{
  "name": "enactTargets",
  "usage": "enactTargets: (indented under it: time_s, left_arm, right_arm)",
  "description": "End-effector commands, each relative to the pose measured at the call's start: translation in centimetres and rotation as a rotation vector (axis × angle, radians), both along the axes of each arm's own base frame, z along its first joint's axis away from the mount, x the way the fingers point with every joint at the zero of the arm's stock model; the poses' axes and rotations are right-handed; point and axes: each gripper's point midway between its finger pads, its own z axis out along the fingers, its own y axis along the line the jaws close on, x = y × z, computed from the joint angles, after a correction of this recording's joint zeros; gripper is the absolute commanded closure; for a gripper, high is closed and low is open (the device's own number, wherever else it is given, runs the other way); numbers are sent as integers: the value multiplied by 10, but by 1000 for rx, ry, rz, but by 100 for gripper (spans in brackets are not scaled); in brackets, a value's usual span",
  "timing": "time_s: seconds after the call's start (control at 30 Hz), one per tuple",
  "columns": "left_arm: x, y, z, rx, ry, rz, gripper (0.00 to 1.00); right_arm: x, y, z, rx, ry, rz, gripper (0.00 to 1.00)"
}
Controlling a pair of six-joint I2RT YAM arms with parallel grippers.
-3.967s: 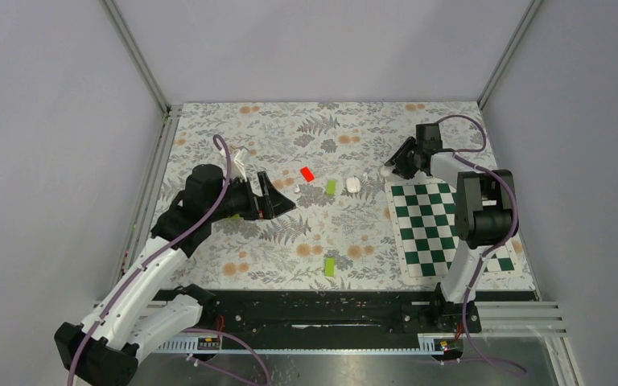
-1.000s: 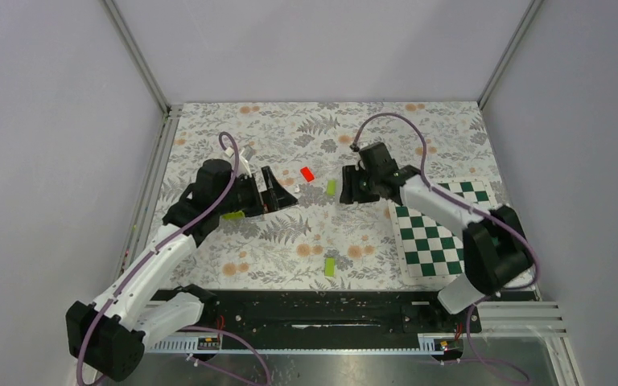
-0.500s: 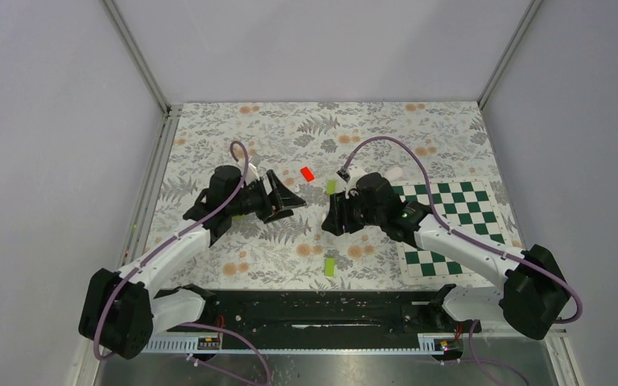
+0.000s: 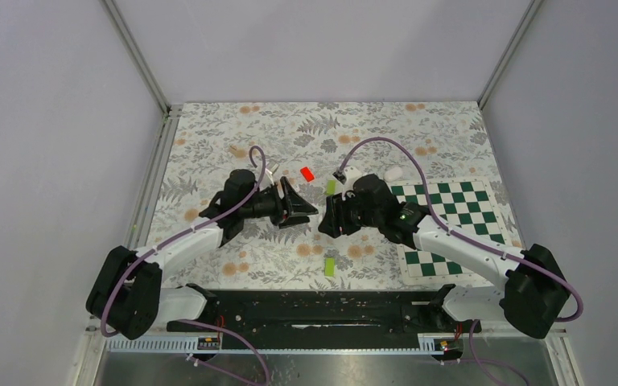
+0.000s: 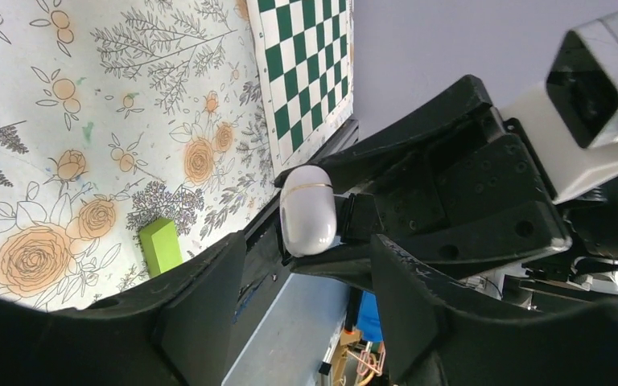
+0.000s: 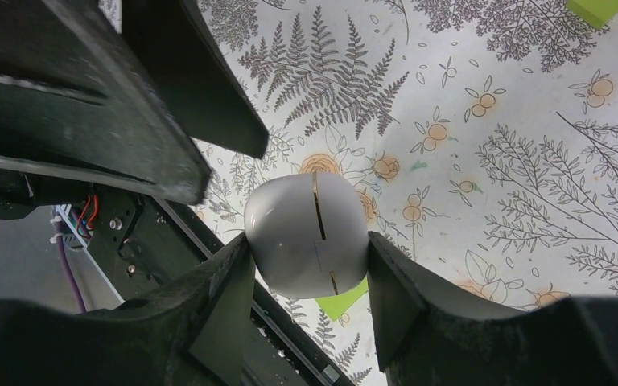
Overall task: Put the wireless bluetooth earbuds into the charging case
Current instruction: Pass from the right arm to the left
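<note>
The white charging case (image 6: 307, 235), lid seam showing, is lifted off the table with my right gripper (image 6: 307, 251) shut on its two sides. From above, the right gripper (image 4: 328, 219) sits at mid table, pointing left. My left gripper (image 4: 306, 211) points right, tip to tip with it. In the left wrist view the case (image 5: 307, 211) sits just beyond the left gripper (image 5: 306, 269), whose jaws stand apart with nothing between them. A small white piece (image 4: 393, 172), possibly an earbud, lies by the chessboard's far edge.
A red block (image 4: 307, 173) and a green block (image 4: 331, 186) lie just behind the grippers. Another green block (image 4: 330, 266) lies near the front. A green chessboard mat (image 4: 451, 233) covers the right side under the right arm.
The right arm carried the case from the back towards mid table and stopped there. The left gripper slid right to meet it, and its jaws have narrowed.
</note>
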Motion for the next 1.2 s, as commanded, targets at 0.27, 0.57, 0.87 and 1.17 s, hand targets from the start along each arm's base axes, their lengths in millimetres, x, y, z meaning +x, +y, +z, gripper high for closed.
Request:
enactTargets:
  time_s: [0.27, 0.57, 0.87, 1.17]
  left_arm:
    - [-6, -23, 11, -38, -44, -101, 42]
    - [-11, -29, 8, -26, -34, -126, 56]
    - [-15, -32, 15, -54, -50, -158, 100]
    - [-33, -25, 57, -129, -220, -321, 100]
  right_arm:
    - [9, 20, 31, 55, -87, 14, 74]
    - [9, 23, 35, 62, -89, 16, 74]
    - [11, 15, 43, 50, -93, -32, 33]
    - [7, -39, 118, 37, -264, -84, 8]
